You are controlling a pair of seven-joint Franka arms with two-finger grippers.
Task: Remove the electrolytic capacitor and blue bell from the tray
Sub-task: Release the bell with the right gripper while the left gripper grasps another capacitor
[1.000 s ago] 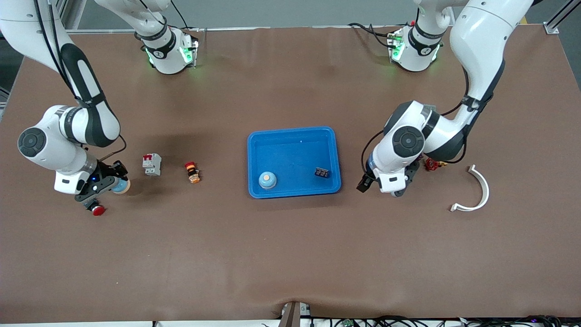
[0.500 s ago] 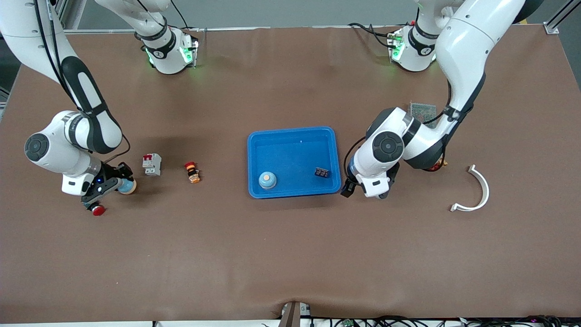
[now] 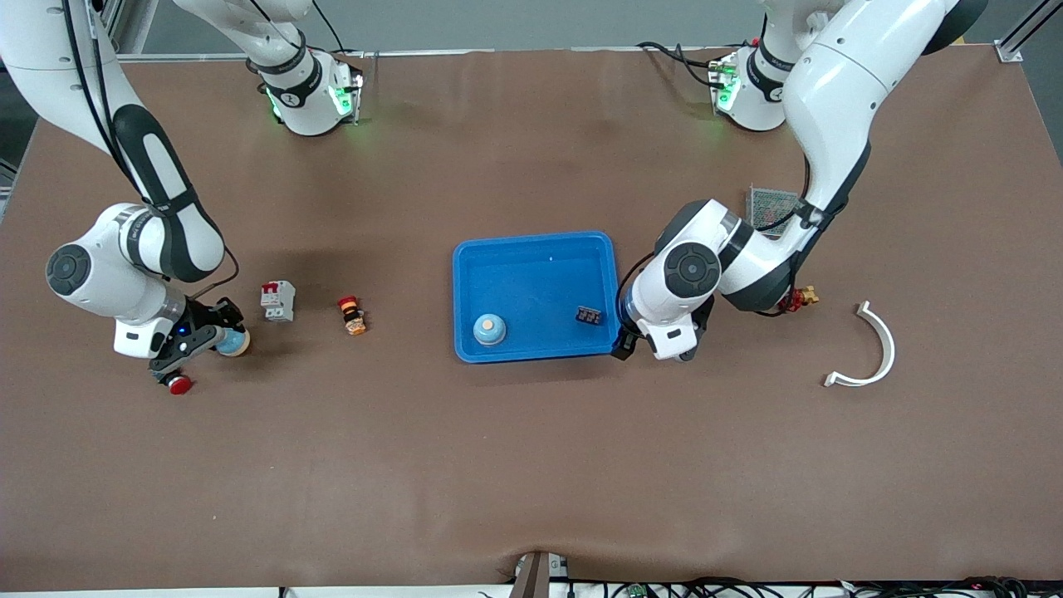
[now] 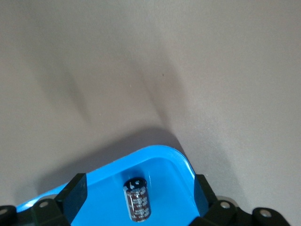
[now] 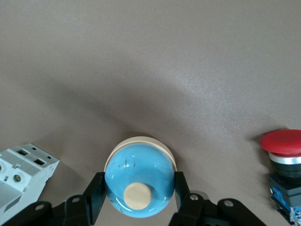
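a: where's the right gripper (image 3: 217, 339)?
b: low at the right arm's end of the tabletop (image 3: 531, 465). its fingers (image 5: 96, 193) are clamped on a blue bell (image 5: 139, 181) with a cream button on top; in the right wrist view one finger presses each side of the dome.

a: what lies near it?
b: a red push button (image 3: 178, 384) just beside the gripper, nearer the front camera. a grey breaker (image 3: 278, 301) with a red switch is a bit toward the tray, and a small orange and red part (image 3: 353, 316) is between the breaker and the tray.

a: and the tray (image 3: 533, 249)?
b: blue, mid-tabletop. a second bell (image 3: 489, 330) sits in its near corner on the right arm's side, and a small dark block (image 3: 589, 316) sits toward the left arm's side.

a: the left gripper (image 3: 649, 345)?
b: over the tray's near corner at the left arm's end. its fingers (image 4: 74, 194) are spread wide with nothing between them touching. the left wrist view shows a dark capacitor (image 4: 136, 199) lying in the tray below the gap, apart from both fingers.

a: anything else?
b: a white curved piece (image 3: 873, 349) toward the left arm's end, a small red and yellow part (image 3: 802, 296) by the left arm's elbow, and a patterned board (image 3: 771, 203) farther from the front camera, partly hidden by that arm.
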